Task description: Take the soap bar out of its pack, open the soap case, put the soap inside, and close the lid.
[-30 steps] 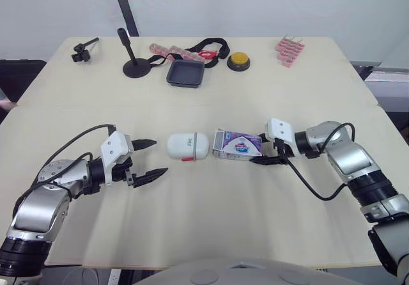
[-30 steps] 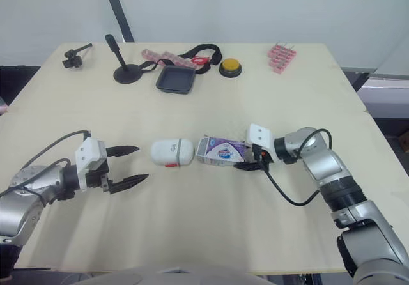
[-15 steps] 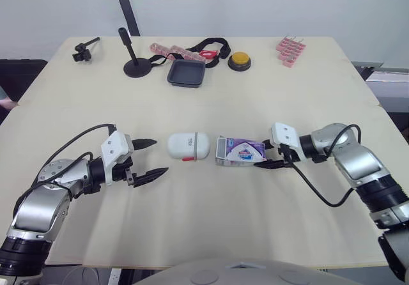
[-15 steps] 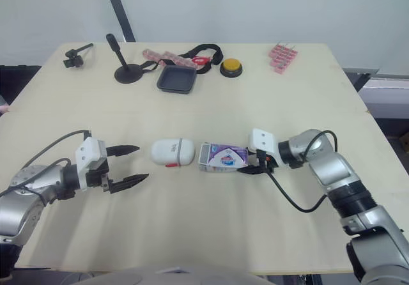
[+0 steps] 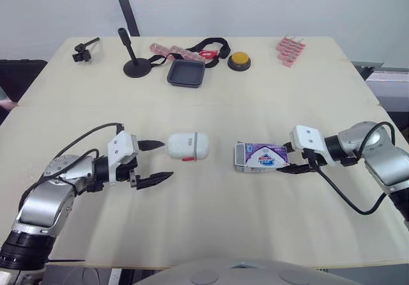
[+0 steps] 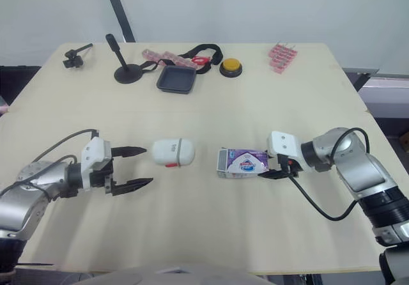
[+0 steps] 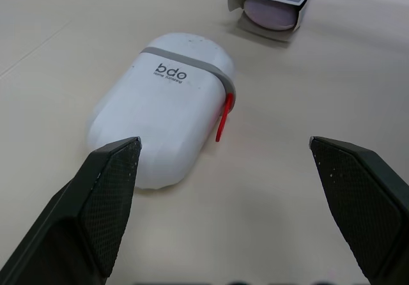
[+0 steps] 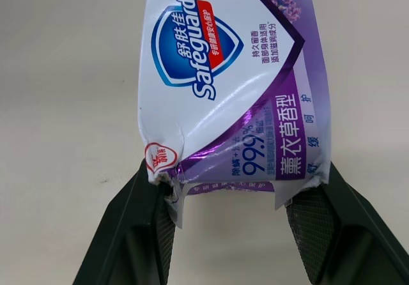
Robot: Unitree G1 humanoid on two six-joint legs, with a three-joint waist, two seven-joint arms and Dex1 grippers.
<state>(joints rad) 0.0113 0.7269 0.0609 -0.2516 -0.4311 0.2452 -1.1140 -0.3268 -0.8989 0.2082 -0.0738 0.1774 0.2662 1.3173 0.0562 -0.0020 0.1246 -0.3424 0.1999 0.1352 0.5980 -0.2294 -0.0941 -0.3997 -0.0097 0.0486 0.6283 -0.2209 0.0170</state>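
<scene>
The white oval soap case (image 5: pixel 188 146) with a grey band and a red tab lies shut at the table's middle. My left gripper (image 5: pixel 163 160) is open just left of it. One of its fingers (image 7: pixel 108 195) sits at the case's near end (image 7: pixel 166 100), while the other stands off to the side over bare table. The purple and white soap pack (image 5: pixel 259 156) lies flat to the right of the case, apart from it. Its open end faces the case, and the pale soap bar (image 7: pixel 271 10) shows inside. My right gripper (image 8: pixel 233 195) is shut on the pack's right end.
Along the far edge stand a black tray (image 5: pixel 186 73), a yellow button (image 5: pixel 239 59), a black stand (image 5: pixel 134 64), a small black clamp (image 5: pixel 80 53), a black strap (image 5: pixel 208 44) and pink clips (image 5: pixel 289 48). Bare table (image 5: pixel 211 208) lies in front of the case and pack.
My right gripper has dragged the soap pack to the right, opening a gap between it and the case. My left gripper has moved a little closer to the case.
</scene>
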